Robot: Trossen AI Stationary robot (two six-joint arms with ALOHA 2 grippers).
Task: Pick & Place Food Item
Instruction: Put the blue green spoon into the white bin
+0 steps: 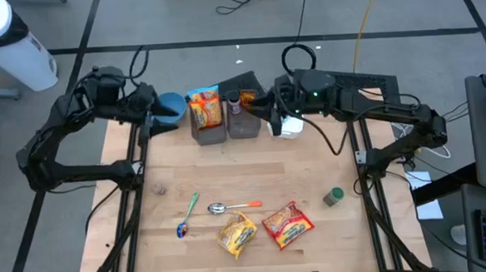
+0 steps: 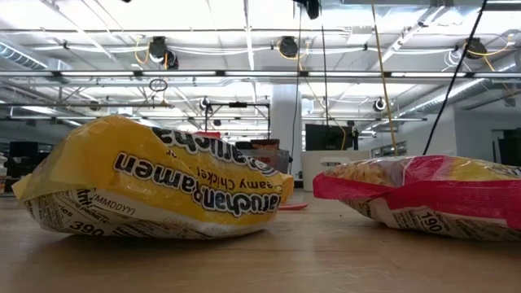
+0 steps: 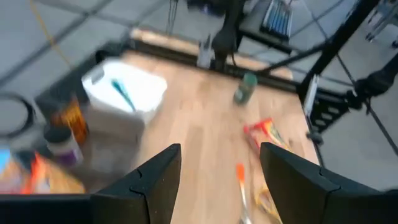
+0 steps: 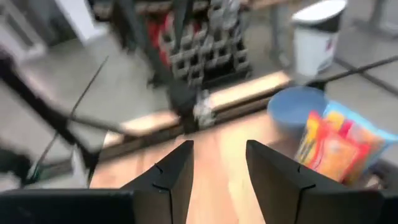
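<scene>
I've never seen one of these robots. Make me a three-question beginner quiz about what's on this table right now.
1. True or false: the yellow ramen pack lies beside the red ramen pack, at the table's near edge.
2. What lies next to the orange-handled spoon? A) green-handled spoon B) a knife C) a cup
3. Fill in: neither the left gripper nor the right gripper holds ____.

Key: 1 true. 2 A. 3 anything; both stand open at the far end, near the bins.

Two ramen packets, yellow (image 1: 236,235) and red (image 1: 288,224), lie side by side near a spoon (image 1: 233,206), possibly orange-handled.
</scene>
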